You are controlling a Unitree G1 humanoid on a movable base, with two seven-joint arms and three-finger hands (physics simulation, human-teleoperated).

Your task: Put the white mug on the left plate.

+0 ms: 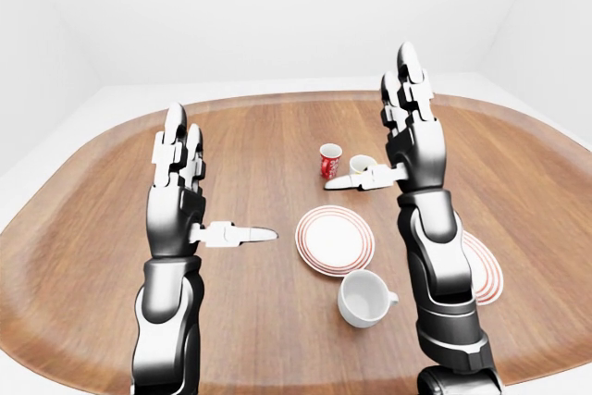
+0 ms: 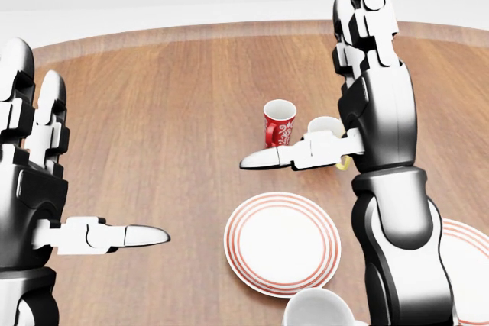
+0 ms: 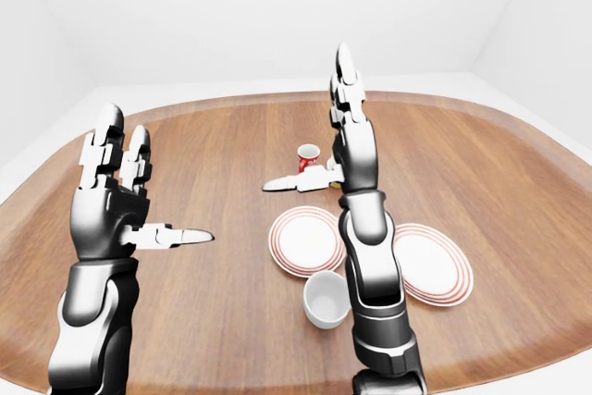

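White room, one wooden table

A broad oval table [image 1: 259, 136] of reddish-brown wood grain fills most of the eye views — plain white walls [image 1: 277, 16] rise behind it, meeting at corners left and right, under even, shadowless light.

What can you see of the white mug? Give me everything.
The white mug is plain, glossy and ceramic-looking, and stands upright with its mouth open and a small handle pointing toward the view's right. It sits on the wooden table, just below the left plate in the left-eye view and apart from it. It looks empty. Neither hand touches it; the right arm rises beside it.
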